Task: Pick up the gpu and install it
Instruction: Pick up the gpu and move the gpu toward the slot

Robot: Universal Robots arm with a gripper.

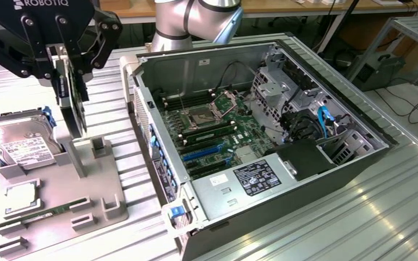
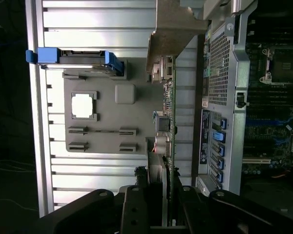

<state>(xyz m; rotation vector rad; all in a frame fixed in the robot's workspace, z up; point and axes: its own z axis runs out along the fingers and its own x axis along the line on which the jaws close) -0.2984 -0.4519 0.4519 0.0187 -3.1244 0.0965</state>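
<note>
The gripper (image 1: 69, 69) was clamped on the gpu (image 1: 72, 111), holding it upright over the grey holder tray (image 1: 104, 187).
Its fingers pinched the card's top edge, beside the open computer case (image 1: 145, 117). The card looked thin, stiff and light, with a black face, green board and metal bracket. I judged its components fragile, so gripping by the edge made sense.

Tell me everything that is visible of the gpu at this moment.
The gpu is a thin flat card, held upright, seen almost edge-on. One face looks black; the wrist view shows its green board edge with small components and a silver metal bracket at the far end. The hand is shut on its upper part, pressing both faces. It hangs over the grey holder, beside the open computer case, outside it. Whether it touches the holder is unclear.
</note>
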